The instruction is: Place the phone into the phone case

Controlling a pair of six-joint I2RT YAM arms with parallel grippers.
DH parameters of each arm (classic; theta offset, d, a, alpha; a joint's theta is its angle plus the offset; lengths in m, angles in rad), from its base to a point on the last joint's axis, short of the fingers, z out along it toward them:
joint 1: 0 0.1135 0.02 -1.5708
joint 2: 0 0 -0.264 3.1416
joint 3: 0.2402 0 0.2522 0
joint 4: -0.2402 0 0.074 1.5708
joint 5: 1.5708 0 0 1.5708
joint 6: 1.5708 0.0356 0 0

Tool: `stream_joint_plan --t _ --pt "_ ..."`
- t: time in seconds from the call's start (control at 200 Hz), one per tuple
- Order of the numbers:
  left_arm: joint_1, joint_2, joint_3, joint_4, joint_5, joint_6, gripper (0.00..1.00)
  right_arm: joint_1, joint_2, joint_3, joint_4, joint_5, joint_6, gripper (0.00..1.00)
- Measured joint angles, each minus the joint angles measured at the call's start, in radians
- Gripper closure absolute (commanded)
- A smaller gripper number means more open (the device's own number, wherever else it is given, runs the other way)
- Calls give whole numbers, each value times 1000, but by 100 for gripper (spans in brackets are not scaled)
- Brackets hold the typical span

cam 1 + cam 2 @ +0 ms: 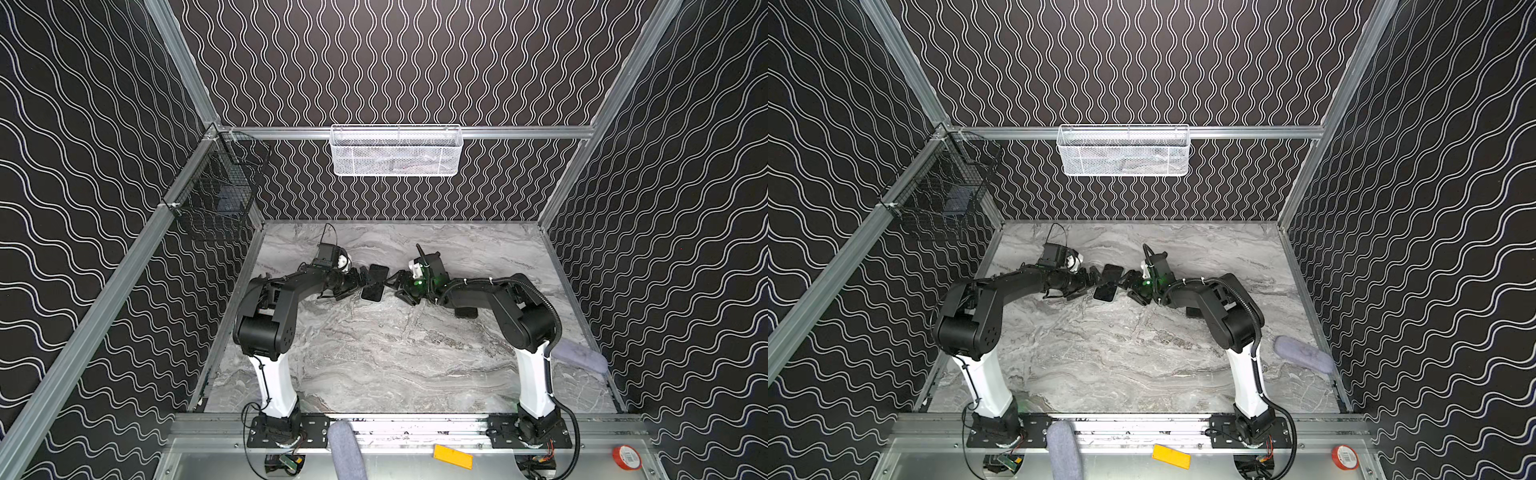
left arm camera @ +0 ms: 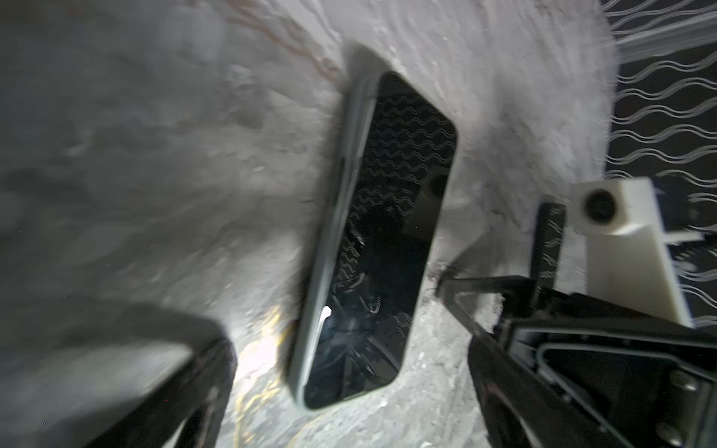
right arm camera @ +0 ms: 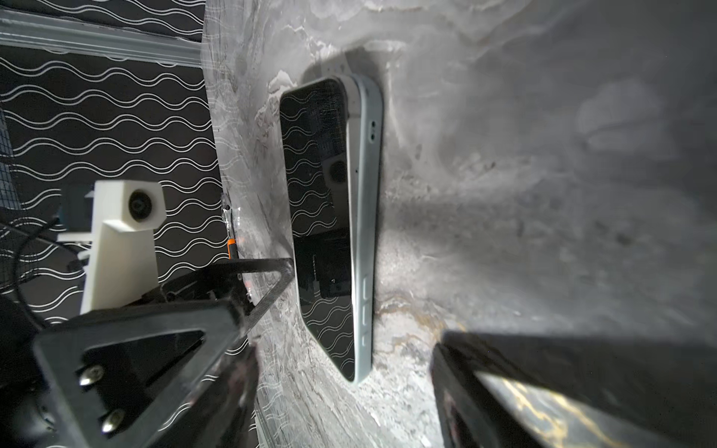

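The phone (image 1: 375, 282) rests in the pale case (image 3: 370, 217) on the table (image 1: 374, 353). The left gripper (image 1: 356, 285) and the right gripper (image 1: 395, 288) sit on either side of it, both spread wide and holding nothing.

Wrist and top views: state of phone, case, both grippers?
phone: flat on the table, screen up and dark, between the two grippers.
case: pale, wrapped round the phone's edge; cannot tell if the phone is fully seated.
left gripper: open, beside the phone, holding nothing.
right gripper: open, beside the phone, holding nothing.
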Motion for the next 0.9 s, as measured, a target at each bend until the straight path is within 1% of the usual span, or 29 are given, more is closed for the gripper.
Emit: stream_joint_plan --t 0.145,0.28,0.5,0.665,0.896 --pt "1 28 32 -6 32 0 2 1 25 24 11 -8 4 26" --pt "3 45 33 24 69 -7 2 2 66 50 64 -30 19 26" --pt "6 72 5 165 146 -63 2 0 104 13 242 -55 101 26" --pt "6 68 -39 254 166 -110 2 0 121 -3 332 -69 151 26" --pt "0 50 -111 394 162 -191 2 -1 160 -15 467 -99 234 27"
